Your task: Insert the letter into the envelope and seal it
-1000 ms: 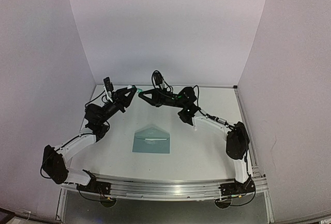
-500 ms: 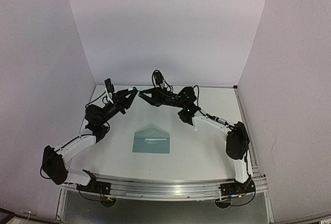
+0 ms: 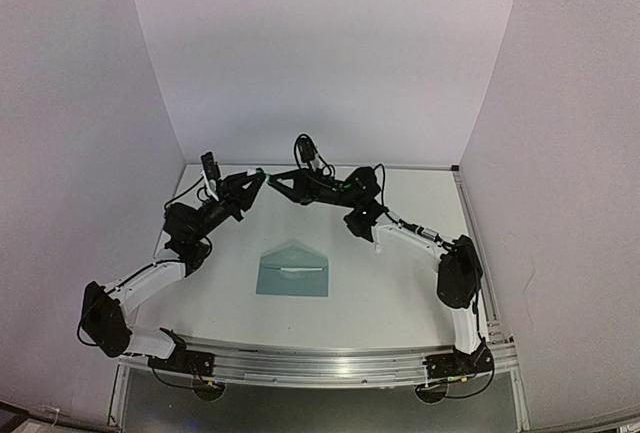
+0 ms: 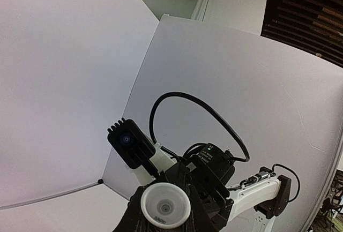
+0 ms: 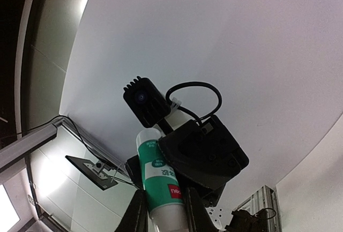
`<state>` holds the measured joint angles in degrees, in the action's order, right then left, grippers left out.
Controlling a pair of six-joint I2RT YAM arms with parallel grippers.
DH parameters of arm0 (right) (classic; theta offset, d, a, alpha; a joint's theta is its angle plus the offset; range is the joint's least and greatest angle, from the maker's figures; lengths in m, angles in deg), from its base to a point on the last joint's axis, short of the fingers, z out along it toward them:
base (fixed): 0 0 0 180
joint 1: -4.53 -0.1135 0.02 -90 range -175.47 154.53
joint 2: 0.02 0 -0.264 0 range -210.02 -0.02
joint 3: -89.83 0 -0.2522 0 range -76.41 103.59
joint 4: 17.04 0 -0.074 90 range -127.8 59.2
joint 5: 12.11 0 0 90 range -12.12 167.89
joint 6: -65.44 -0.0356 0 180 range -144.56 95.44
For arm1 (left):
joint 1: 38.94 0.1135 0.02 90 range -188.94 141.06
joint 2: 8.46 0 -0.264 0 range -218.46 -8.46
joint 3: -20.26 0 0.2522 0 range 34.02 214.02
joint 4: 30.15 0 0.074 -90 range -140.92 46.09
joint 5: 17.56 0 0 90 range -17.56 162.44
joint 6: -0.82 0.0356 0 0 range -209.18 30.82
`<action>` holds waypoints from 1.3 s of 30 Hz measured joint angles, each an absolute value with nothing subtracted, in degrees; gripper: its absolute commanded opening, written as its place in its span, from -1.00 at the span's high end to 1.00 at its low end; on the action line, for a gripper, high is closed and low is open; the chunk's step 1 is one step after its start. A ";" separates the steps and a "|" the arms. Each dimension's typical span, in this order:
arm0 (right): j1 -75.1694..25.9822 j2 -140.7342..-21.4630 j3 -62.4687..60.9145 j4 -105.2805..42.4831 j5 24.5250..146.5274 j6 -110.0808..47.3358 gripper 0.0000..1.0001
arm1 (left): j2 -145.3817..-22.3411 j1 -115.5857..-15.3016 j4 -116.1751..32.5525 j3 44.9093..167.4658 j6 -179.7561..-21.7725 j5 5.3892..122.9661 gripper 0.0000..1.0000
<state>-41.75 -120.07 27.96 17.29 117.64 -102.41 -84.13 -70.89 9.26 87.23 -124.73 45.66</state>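
The pale teal envelope lies flat on the table between the arms, its triangular flap open and pointing away. The letter is hidden. Both arms are raised over the back of the table with their tips meeting. My right gripper is shut on one white end of a green and white glue stick. My left gripper is shut on the stick's green body, whose other white end I see end-on in the left wrist view.
White walls enclose the table at the back and on both sides. A thin white strip shows across the envelope's opening. An aluminium rail runs along the near edge by the arm bases.
The two grippers have drawn slightly closer, closing the small gap between their tips. The envelope has not moved.
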 measured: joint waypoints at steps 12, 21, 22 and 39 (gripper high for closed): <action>-41.03 -118.63 20.82 13.68 114.35 -101.83 1.00 | -83.75 -71.07 5.34 84.59 -121.51 50.32 -0.98; -38.02 -112.11 17.38 -14.07 107.17 -92.50 1.00 | -80.10 -70.68 -0.45 81.90 -116.15 53.18 -0.99; -37.57 -111.40 20.47 -24.55 104.02 -89.11 1.00 | -79.44 -70.59 -1.65 81.81 -114.67 53.85 -0.99; -25.43 -119.73 43.72 -103.62 72.41 -58.54 1.00 | -75.00 -70.12 -22.23 78.86 -100.51 58.29 -0.99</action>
